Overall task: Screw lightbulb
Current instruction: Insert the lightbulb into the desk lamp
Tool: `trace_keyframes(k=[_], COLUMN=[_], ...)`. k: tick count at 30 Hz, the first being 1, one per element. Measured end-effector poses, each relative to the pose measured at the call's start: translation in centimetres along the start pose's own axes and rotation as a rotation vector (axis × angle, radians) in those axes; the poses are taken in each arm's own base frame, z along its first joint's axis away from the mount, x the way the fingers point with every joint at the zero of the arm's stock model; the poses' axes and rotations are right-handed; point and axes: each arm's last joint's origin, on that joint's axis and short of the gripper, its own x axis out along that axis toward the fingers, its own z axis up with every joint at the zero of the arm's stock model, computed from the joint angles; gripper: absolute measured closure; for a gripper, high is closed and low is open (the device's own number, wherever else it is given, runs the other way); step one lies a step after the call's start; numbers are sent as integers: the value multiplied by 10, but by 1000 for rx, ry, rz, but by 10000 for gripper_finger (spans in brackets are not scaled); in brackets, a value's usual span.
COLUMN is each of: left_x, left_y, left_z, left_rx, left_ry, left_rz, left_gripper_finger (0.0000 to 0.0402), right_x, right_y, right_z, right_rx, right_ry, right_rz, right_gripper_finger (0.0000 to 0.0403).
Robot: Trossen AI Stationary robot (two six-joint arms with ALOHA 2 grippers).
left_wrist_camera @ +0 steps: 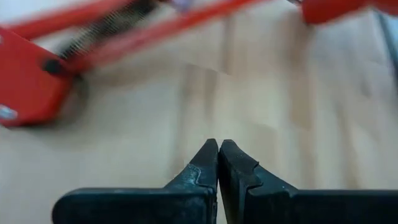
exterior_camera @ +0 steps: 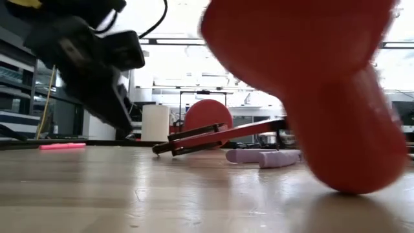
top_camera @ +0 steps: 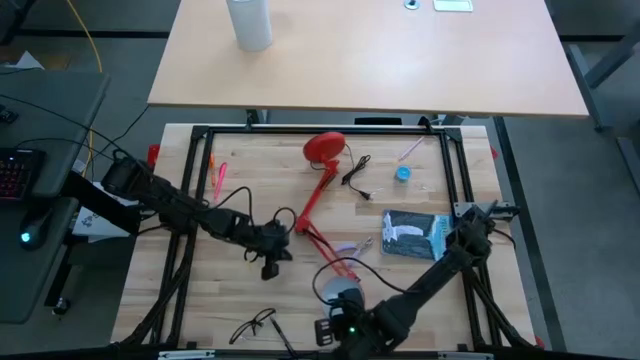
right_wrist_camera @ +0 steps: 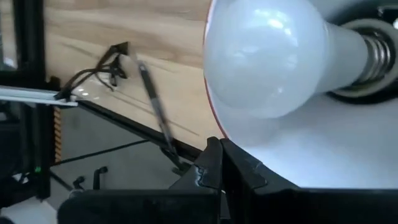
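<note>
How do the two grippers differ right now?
The left gripper is near the red lamp's folding arm at mid-table; the right gripper is at the shade, right by the lightbulb. The left faces bare wood, the right faces the bulb. Both have jaws shut, holding nothing.

A lab: framed wooden bench (top_camera: pixel 330 215); desk (top_camera: pixel 400 60) and keyboard (top_camera: pixel 15 172) alongside.

left gripper (left_wrist_camera: pixel 218 163) closed, right gripper (right_wrist_camera: pixel 219 163) apparently closed
</note>
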Motion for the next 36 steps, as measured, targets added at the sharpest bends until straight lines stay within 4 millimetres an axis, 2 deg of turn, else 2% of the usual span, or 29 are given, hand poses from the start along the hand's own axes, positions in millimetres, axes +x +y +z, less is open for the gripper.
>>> trace_keyframes(k=[2,4,10,13,19,23,26,36], left_x=[-1,-2,-11,-8,30,53,61,55], left_y=[-6,-11,-9,5,51,70,76,76], left_z=[-1,7,61,92,117,114,107,84], left_rx=[26,62,254,354,435,448,455,407], left_ry=[5,-21,-210,-262,-87,57,135,366], left_rz=[-22,-27,97,180,298,298,291,299], left_gripper_finger=[401,402,401,401,401,401,401,402], right_x=[-3,-4,-9,-10,-9,-7,-6,-7], right_y=[-6,-10,-17,-18,-16,-14,-15,-23], right_z=[-6,-11,-20,-22,-21,-17,-13,-9], right_rx=[18,33,45,45,47,54,55,39], right_ry=[-3,-9,-12,-10,-13,-20,-32,-44], right_rz=[-18,-34,-41,-40,-28,-31,-48,-150], right_gripper_finger=[403,403,403,403,403,403,403,403])
